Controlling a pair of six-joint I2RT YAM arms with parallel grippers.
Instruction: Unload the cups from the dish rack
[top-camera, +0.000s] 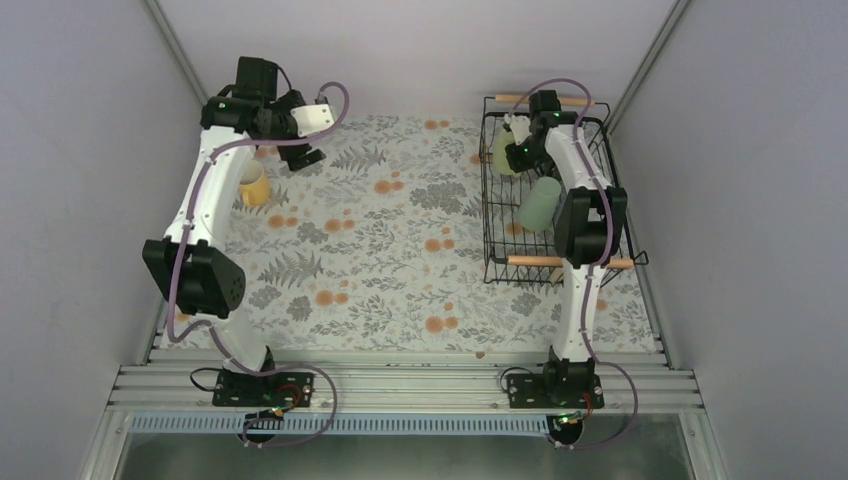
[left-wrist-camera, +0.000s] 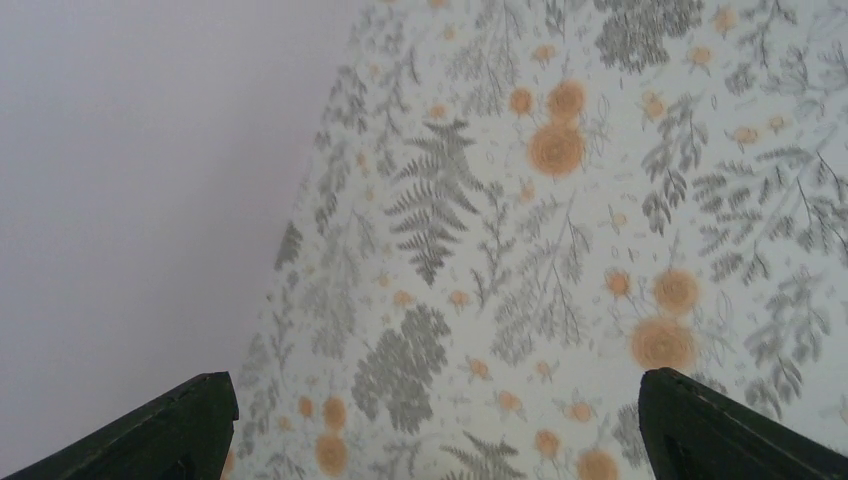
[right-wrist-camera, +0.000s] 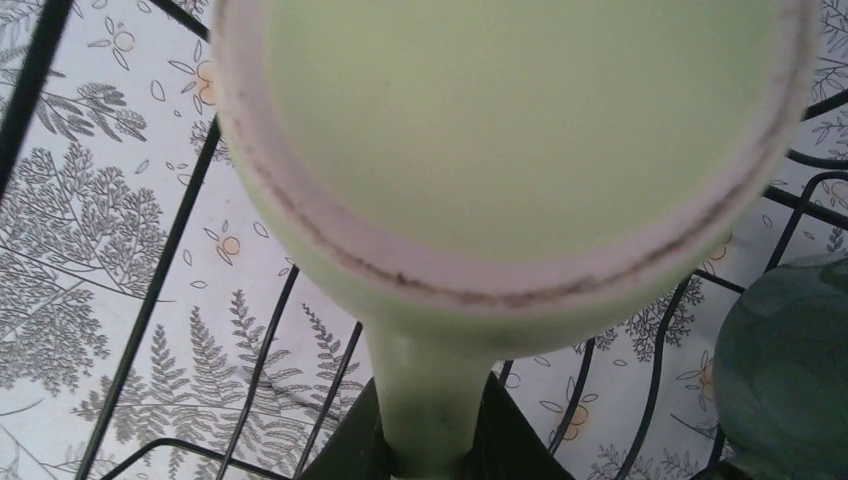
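Observation:
The black wire dish rack (top-camera: 490, 205) stands at the far right of the table. Inside it, my right gripper (top-camera: 520, 138) is shut on the handle (right-wrist-camera: 425, 400) of a pale olive green cup (right-wrist-camera: 500, 120), whose bottom fills the right wrist view. This cup (top-camera: 503, 152) sits at the rack's far left. A mint green cup (top-camera: 540, 203) lies on its side in the rack's middle. A yellow cup (top-camera: 252, 184) stands on the table at the far left. My left gripper (top-camera: 303, 157) hangs open and holds nothing (left-wrist-camera: 437, 385), just beyond the yellow cup.
Another green cup (right-wrist-camera: 790, 370) lies close to the right of the held one. Rack wires (right-wrist-camera: 160, 290) run under and around the cup. Wooden rod handles (top-camera: 560, 261) cross the rack's near and far ends. Grey walls close in on both sides.

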